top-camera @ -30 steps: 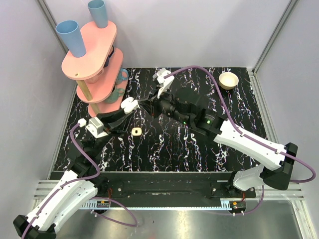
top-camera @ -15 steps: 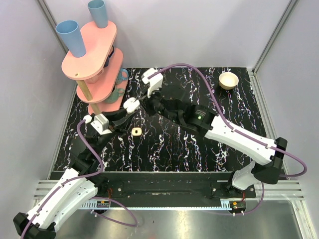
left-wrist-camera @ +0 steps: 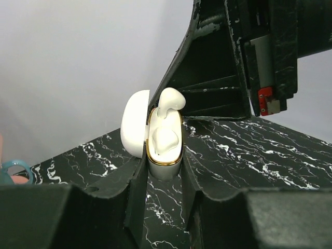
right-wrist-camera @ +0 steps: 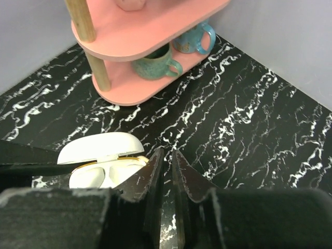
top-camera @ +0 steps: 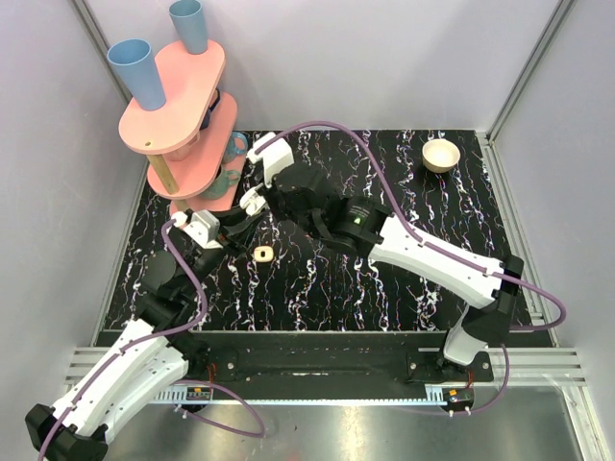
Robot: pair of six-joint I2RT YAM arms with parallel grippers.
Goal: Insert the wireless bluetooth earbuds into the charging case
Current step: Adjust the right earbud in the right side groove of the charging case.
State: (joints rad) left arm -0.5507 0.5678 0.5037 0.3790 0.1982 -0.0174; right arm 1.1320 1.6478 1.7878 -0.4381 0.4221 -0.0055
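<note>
The case (left-wrist-camera: 165, 150), lid open, was clamped by the left gripper (left-wrist-camera: 163, 168) at the left. One earbud (left-wrist-camera: 165, 137) was seated; a second earbud (left-wrist-camera: 171, 98) protruded. The right gripper (right-wrist-camera: 166, 168) was seen nearly closed, apparently empty. The second earbud could be knocked out by a misaligned push.

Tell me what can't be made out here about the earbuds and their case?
- Left wrist view: fingers of the left end effector cover the base of the charging case. Whether a second one sits inside under the raised earbud is unclear.
- Right wrist view: that earbud is hidden beyond the right end effector, so its grip cannot be judged.
- Top view: earbuds too small to find near the right arm.
</note>
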